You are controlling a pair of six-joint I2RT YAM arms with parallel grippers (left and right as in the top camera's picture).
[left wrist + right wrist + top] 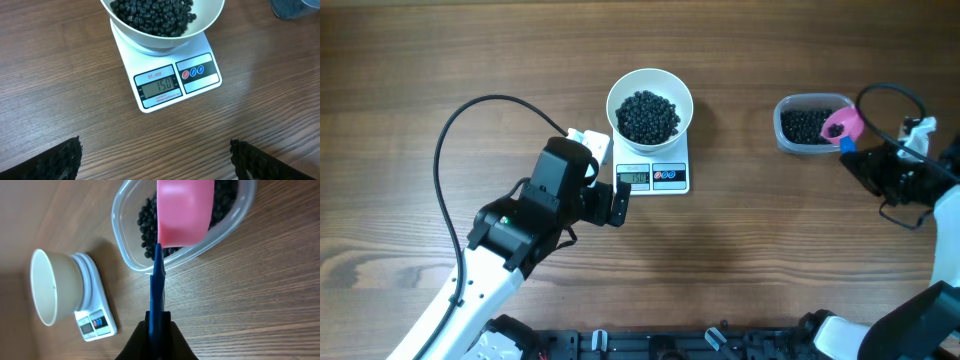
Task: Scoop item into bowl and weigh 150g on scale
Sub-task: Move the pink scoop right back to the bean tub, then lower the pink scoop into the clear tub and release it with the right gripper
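reading: scale (159, 75) display (160, 86) read as 150, on target; weighing judged done or all but done
beads (648, 115): heaped in the bowl (615, 100); bowl seated on the scale and overhanging it; more beads kept in the tub (782, 140), well apart to the right
left gripper (155, 147): fingers spread wide, nothing held; parked well above the table just in front of the scale, display framed between the fingers in the wrist view
right gripper (159, 322): fingers pinched onto the blue handle (157, 290) of the pink scoop (182, 215); cup held over the tub
scoop load: a dark fill is suggested in the overhead view; not confirmed, as only the cup's outside is shown in the wrist view
risk, overshoot: target would be passed if any further beads were carried to the bowl; the count cannot easily be corrected downward
risk, false reading: display would be shifted if the scale or bowl were brushed by the left fingers, given how near they are placed
risk, tipping: bowl is wider than its support; a sideways knock could slide it off and the beads would be lost
risk, spill: a thin handle is gripped, so the scoop could be rotated in the pinch; round beads dropped outside the tub would be scattered across the table (770, 250)
precaution: both arms best drawn away from the scale, scoop emptied into the tub only
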